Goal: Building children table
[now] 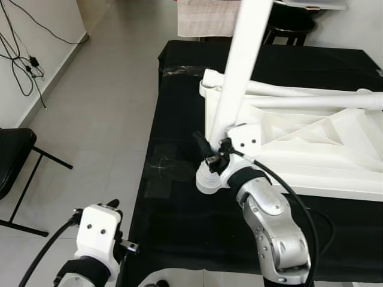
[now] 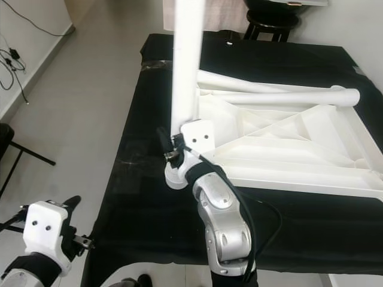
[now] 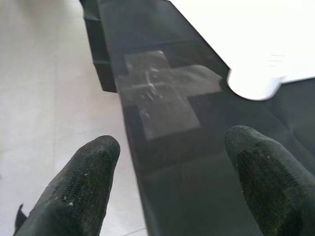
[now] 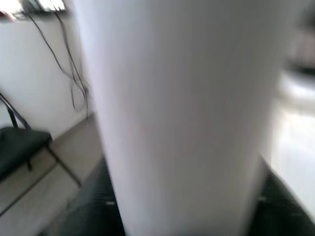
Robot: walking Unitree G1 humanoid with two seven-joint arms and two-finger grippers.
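A white table leg (image 1: 239,66) stands nearly upright, and its ringed lower end (image 1: 209,179) rests on the black table (image 1: 179,227) at the near left corner of the upturned white tabletop (image 1: 311,149). My right gripper (image 1: 212,152) is shut on the leg just above that end. Close up in the right wrist view, the leg (image 4: 187,118) sits between the dark fingers. Two more white legs (image 1: 311,101) lie across the tabletop's underside. My left gripper (image 3: 172,162) is open and holds nothing. It hangs low off the table's front left corner.
A taped patch (image 3: 157,93) marks the black cloth near the table's left edge. A black folding chair (image 1: 12,161) stands on the floor to the left, with cables (image 1: 24,60) hanging on the wall. A dark stool (image 1: 287,27) stands behind the table.
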